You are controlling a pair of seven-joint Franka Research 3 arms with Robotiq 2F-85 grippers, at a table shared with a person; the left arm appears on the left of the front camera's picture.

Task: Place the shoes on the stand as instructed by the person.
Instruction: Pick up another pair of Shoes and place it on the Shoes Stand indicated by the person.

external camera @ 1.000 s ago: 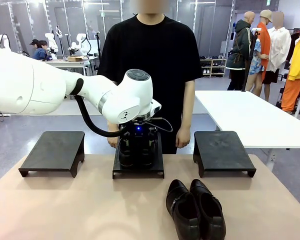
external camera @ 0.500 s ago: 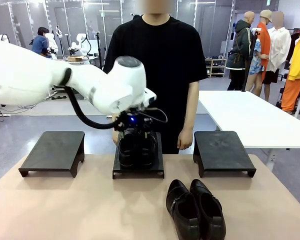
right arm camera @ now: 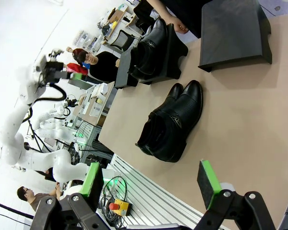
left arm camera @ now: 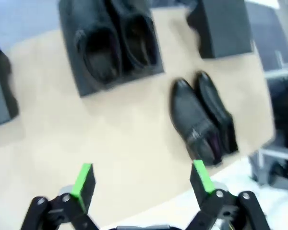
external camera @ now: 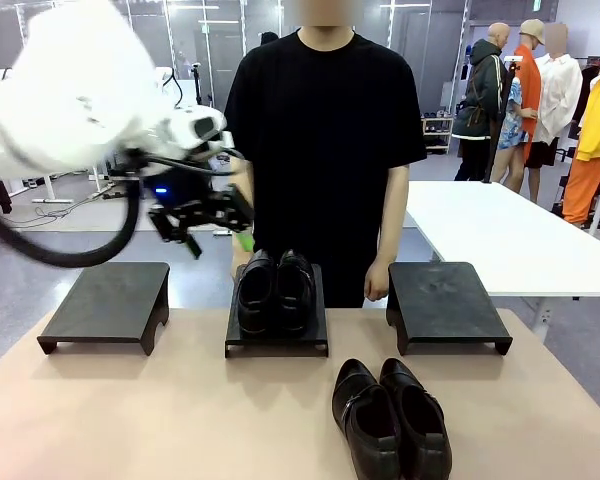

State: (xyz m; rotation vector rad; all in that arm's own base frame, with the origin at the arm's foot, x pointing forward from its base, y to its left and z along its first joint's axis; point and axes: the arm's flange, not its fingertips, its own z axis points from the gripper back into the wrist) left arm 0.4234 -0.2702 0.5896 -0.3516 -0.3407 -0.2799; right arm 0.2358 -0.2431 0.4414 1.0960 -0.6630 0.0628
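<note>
Green-padded and spread wide, the left claw [external camera: 218,236] holds nothing. It hangs blurred in the air over the gap between the left stand [external camera: 105,300] and the middle stand [external camera: 277,345], tilted so its fingers point down and toward the person [external camera: 325,130]. The left arm [external camera: 70,110] comes in high from the picture's left, wrist raised well above the surface [external camera: 180,420]. Its wrist view looks down past the pads onto both pairs of shoes.

The far pair [external camera: 275,290] sits side by side on the middle stand. The near pair [external camera: 390,418] lies on the surface on the robot's side of the stands, between the middle stand and the right stand [external camera: 445,300], the two shoes touching, toes toward the stands. The right claw [right arm camera: 150,182] is also spread and empty, raised at the robot's edge of the surface, with the near pair beyond its pads. The person stands behind the middle stand, arms down, one hand [external camera: 377,285] just beside the right stand.

A second ago the left claw was down on the far pair. Half a second ago it was just above it. Now it is up and off to the left, and the pair stays on the stand. The near pair has not moved.
</note>
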